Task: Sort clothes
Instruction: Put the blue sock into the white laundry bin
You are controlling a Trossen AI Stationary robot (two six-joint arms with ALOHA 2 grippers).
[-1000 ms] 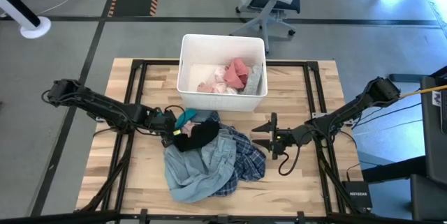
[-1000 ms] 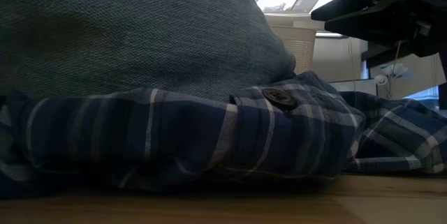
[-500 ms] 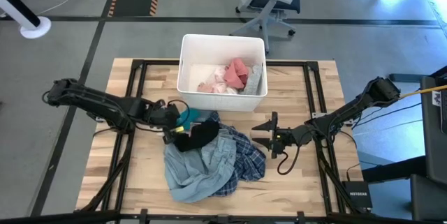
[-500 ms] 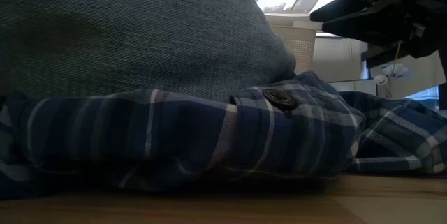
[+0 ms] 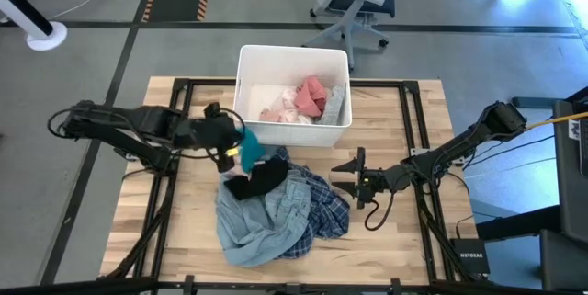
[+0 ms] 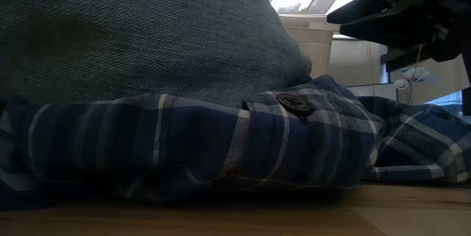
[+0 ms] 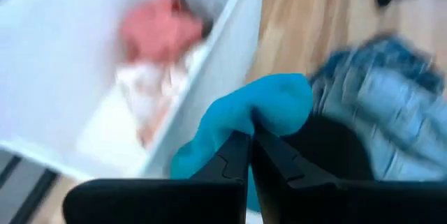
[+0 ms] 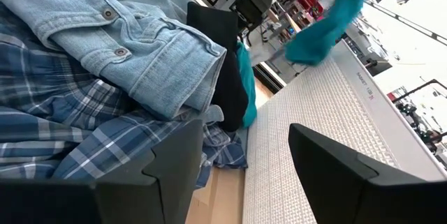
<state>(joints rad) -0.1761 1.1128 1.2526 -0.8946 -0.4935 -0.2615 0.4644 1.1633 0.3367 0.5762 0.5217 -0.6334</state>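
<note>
I see the bin (image 5: pixel 246 93) behind the heap of clothes (image 5: pixel 276 208); my left gripper (image 5: pixel 231 146) is left of both, my right gripper (image 5: pixel 342 177) right of the heap.

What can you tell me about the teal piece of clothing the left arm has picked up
The teal garment is soft, bright, plain fabric, bunched and draping limply. The left hand is shut on it, holding it raised beside the white bin's near wall, above the black garment on the pile. Only the hand's fingers visibly touch it.
</note>
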